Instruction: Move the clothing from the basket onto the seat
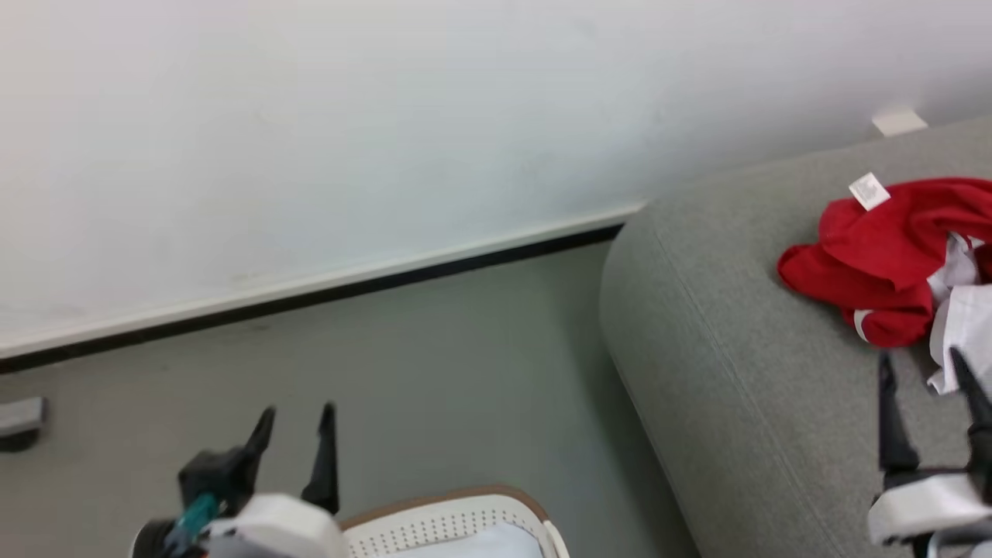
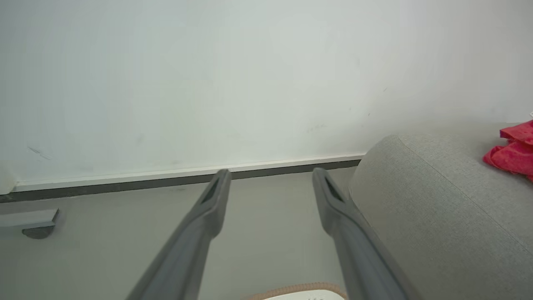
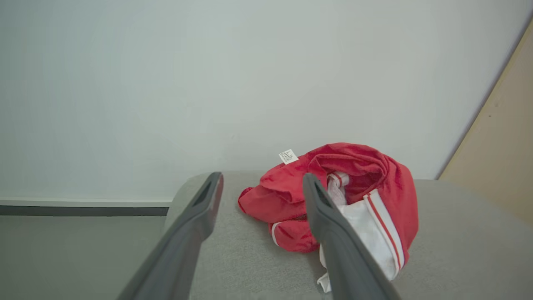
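The open right gripper (image 1: 922, 360) is hovering just beside the clothing (image 1: 876, 256) on the seat (image 1: 736, 349), best lifting straight clear without snagging, while the left gripper (image 1: 298, 411) is gaping empty.

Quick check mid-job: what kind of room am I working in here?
Probably a home-style lounge corner, maybe staged: a grey upholstered seat with red clothing on it, a white wall with dark skirting, and a perforated white basket.

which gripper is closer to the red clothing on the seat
Right. The right gripper hangs open over the seat, just short of the red clothing. The left gripper is open far away, above the floor by the basket.
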Motion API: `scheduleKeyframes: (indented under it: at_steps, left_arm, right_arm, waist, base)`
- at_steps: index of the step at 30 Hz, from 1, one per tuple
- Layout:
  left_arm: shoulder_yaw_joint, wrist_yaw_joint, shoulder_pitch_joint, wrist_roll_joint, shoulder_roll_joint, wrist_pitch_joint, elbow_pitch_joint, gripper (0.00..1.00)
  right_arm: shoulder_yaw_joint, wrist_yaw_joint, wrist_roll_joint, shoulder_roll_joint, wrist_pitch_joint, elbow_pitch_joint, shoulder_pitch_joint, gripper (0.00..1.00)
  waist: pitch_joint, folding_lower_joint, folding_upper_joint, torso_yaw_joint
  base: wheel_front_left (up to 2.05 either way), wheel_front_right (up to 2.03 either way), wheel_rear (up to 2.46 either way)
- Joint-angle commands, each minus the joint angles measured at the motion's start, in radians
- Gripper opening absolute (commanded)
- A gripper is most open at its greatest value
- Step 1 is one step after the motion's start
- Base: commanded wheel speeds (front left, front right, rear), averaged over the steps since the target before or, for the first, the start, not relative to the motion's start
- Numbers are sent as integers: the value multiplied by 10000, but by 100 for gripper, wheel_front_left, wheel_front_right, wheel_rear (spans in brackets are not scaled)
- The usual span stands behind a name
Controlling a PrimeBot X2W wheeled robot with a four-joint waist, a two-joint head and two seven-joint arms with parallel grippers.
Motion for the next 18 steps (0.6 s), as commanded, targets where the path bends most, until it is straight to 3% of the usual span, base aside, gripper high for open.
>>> scheduleKeyframes:
  at_steps: [1, 5, 8, 18]
  left_arm:
    - [128, 74, 322, -97, 59, -137, 78, 100]
    - [713, 135, 1291, -171, 3, -296, 216, 100]
    - [1217, -117, 1825, 231, -112, -310, -31, 100]
    - [3144, -2053, 3426, 1495, -994, -305, -287, 100]
  right_arm:
    - [118, -26, 89, 44, -28, -137, 323, 100]
    - [687, -26, 254, 207, -28, -687, 1196, 100]
    - [1092, -26, 370, 344, -28, -968, 1734, 100]
    - [1711, -26, 1077, 395, -28, -1009, 2839, 100]
  waist:
    - [-405, 3, 0, 321]
    - [-776, 3, 0, 547]
    - [-962, 3, 0, 732]
    - [-1485, 3, 0, 1209]
  base:
    - [0, 0, 0]
    - [0, 0, 0]
    - [0, 0, 0]
    - [0, 0, 0]
